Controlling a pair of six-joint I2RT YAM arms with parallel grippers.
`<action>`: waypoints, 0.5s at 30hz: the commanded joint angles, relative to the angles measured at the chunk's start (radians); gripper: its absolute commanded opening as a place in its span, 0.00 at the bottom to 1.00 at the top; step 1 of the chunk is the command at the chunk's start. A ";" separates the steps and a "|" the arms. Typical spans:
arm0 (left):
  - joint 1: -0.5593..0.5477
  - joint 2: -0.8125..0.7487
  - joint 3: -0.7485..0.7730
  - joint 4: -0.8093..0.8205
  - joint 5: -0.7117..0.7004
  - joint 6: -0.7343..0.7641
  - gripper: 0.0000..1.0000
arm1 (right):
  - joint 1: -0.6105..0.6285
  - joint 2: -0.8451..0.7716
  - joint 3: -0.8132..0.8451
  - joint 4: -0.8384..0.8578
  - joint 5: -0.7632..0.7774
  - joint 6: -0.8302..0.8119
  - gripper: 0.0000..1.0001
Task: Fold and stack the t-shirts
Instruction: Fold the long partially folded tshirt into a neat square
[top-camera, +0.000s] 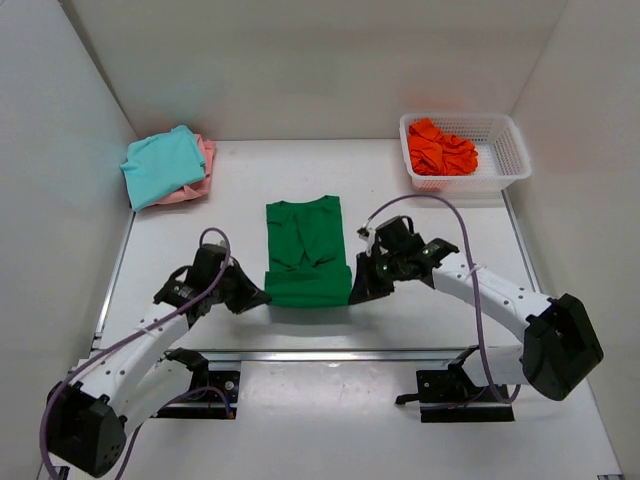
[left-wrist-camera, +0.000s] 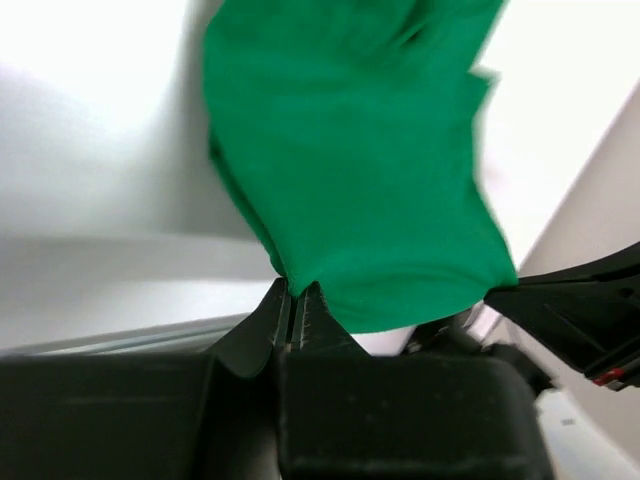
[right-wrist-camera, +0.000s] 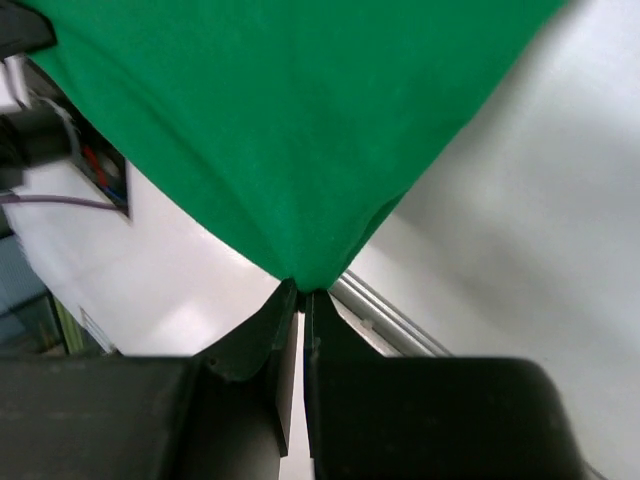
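Two near corners of the dark green soft cloth t-shirt (top-camera: 305, 250) are pinched, one by the left tool (left-wrist-camera: 297, 290) and one by the right tool (right-wrist-camera: 301, 292), each pair of fingers pressed together on the hem. The shirt is spread at the middle of the white bench (top-camera: 180, 240), its near edge close to the metal rail (top-camera: 330, 355) along the front. Open bench surface is seen on both sides. A teal cloth t-shirt (top-camera: 162, 165) is stacked on a pale pink cloth t-shirt (top-camera: 207, 160) in the far left corner, beside the white wall (top-camera: 60, 150). A crumpled bright orange cloth t-shirt (top-camera: 440, 150) is held in a white plastic mesh basket (top-camera: 515, 150) at the far right.
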 joint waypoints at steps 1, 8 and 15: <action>0.075 0.069 0.129 0.001 -0.017 0.059 0.00 | -0.092 0.020 0.118 -0.099 -0.019 -0.078 0.00; 0.173 0.341 0.349 0.106 0.030 0.133 0.00 | -0.229 0.210 0.381 -0.139 -0.052 -0.170 0.00; 0.259 0.612 0.587 0.172 0.008 0.141 0.00 | -0.301 0.510 0.739 -0.178 -0.060 -0.214 0.00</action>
